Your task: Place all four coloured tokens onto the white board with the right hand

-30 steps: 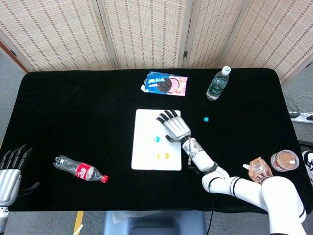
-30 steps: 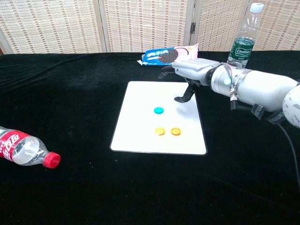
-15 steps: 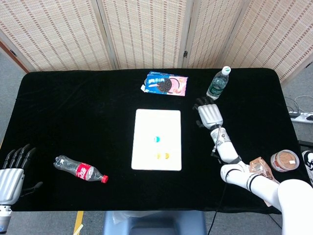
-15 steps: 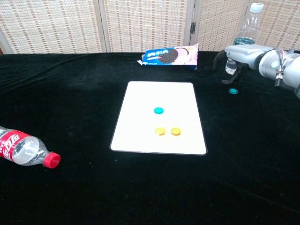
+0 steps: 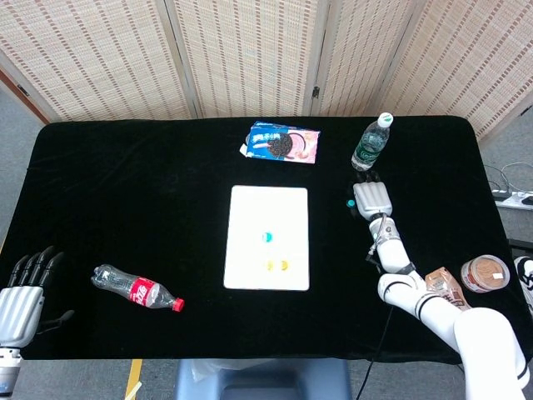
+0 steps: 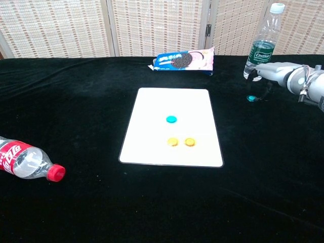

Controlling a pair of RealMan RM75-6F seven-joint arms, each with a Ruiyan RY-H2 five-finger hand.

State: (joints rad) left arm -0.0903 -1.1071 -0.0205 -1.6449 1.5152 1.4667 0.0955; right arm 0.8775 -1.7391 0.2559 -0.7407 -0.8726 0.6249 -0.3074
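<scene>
Hiding most of teal token (image 6: 250,98): right hand (image 5: 371,198); grip unclear.

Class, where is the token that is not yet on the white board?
The teal token lies on the black table right of the white board, by the right hand, in front of the water bottle.

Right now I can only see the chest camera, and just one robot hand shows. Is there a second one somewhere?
Observer: Yes. The head camera shows the left robot hand by the near left corner of the table, with its fingers apart and nothing in it.
Operator: Anything hiding off to the right, too?
Observer: A brown snack pouch and a round tub sit near the table's right edge, beyond your frame.
</scene>
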